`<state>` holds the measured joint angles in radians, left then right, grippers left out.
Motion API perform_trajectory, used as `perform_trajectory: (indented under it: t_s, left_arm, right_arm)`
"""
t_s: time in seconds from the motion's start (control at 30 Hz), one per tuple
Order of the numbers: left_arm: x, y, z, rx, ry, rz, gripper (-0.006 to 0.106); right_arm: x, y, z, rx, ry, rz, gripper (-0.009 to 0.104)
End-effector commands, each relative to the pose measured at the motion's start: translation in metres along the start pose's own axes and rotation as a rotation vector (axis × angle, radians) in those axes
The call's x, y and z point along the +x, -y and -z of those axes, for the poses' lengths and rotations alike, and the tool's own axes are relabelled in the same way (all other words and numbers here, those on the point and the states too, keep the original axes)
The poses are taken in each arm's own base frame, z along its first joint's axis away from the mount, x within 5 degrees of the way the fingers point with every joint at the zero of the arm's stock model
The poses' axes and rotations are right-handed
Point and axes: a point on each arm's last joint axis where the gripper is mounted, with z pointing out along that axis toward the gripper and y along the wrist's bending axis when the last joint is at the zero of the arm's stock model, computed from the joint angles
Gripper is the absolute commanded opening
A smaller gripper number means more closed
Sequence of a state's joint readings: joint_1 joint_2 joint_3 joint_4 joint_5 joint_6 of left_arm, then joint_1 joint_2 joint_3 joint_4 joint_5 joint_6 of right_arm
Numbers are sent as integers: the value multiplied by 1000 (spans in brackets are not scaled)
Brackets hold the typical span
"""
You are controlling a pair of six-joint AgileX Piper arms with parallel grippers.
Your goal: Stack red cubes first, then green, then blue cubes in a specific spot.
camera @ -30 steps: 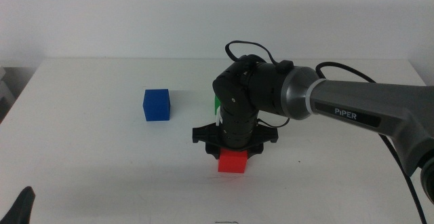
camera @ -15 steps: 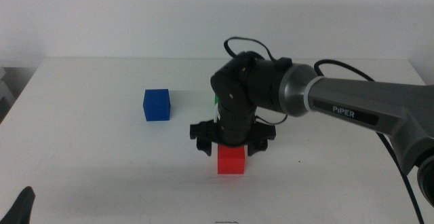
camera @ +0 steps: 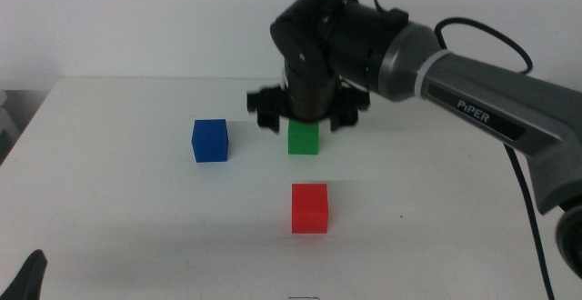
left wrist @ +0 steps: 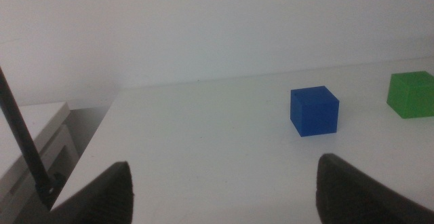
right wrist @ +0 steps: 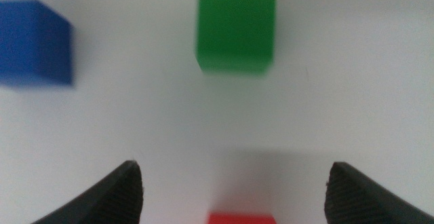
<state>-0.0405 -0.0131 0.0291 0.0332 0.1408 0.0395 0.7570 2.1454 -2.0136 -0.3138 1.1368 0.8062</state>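
Note:
The red cube (camera: 309, 208) rests alone on the white table, near the middle front; only its top edge shows in the right wrist view (right wrist: 241, 218). Behind it sits the green cube (camera: 304, 138) (right wrist: 236, 26) (left wrist: 411, 94), and the blue cube (camera: 210, 140) (left wrist: 314, 111) (right wrist: 34, 42) lies to its left. My right gripper (camera: 307, 116) (right wrist: 234, 168) hangs open and empty above the table, just short of the green cube, touching nothing. Down at the front left corner, my left gripper (camera: 27, 277) (left wrist: 224, 164) waits open.
The white table (camera: 136, 209) ends at a far edge against a pale wall. The right arm's grey link (camera: 473, 82) and black cable (camera: 518, 182) reach in from the right, above the table. A pale cabinet (left wrist: 34, 149) stands beside the table's left edge.
My right gripper opened off the red cube, left it on the table, then rose and moved back toward the green cube. The left arm stayed put.

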Motion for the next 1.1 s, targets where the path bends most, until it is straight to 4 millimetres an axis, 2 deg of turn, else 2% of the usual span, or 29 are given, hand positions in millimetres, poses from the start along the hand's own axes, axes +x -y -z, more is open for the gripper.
perform_trajectory:
  t_s: [0.0,0.13,0.37,0.53,0.73,0.8,0.87,0.9,0.93,1.0,1.07]
  left_arm:
    - [-9,0,2,0,103,13,91]
    - [-9,0,2,0,103,13,91]
    - [-9,0,2,0,103,13,91]
    - [-9,0,2,0,103,13,91]
    - [-9,0,2,0,103,13,91]
    - [-9,0,2,0,103,13,91]
    - [-9,0,2,0,103,13,91]
    - [-9,0,2,0,103,13,91]
    - [-9,0,2,0,103,13,91]
    - [-9,0,2,0,103,13,91]
    - [-9,0,2,0,103,13,91]
  right_arm:
    - [-28,7,35,-64,152,-5,70]
    - [-47,9,25,-67,191,-5,70]
    - [-65,10,-14,-53,201,-12,70]
    - [-66,13,-49,-24,179,-16,70]
    - [-62,11,-74,-21,164,-15,66]
    - [-61,11,-78,-19,164,-11,57]
    - [-61,11,-78,-17,166,-5,41]
    - [-62,11,-76,-19,167,-5,32]
    - [-62,11,-73,-22,169,-1,16]
    - [-65,11,-64,-32,182,12,-2]
    - [-65,10,-51,-29,184,41,-1]
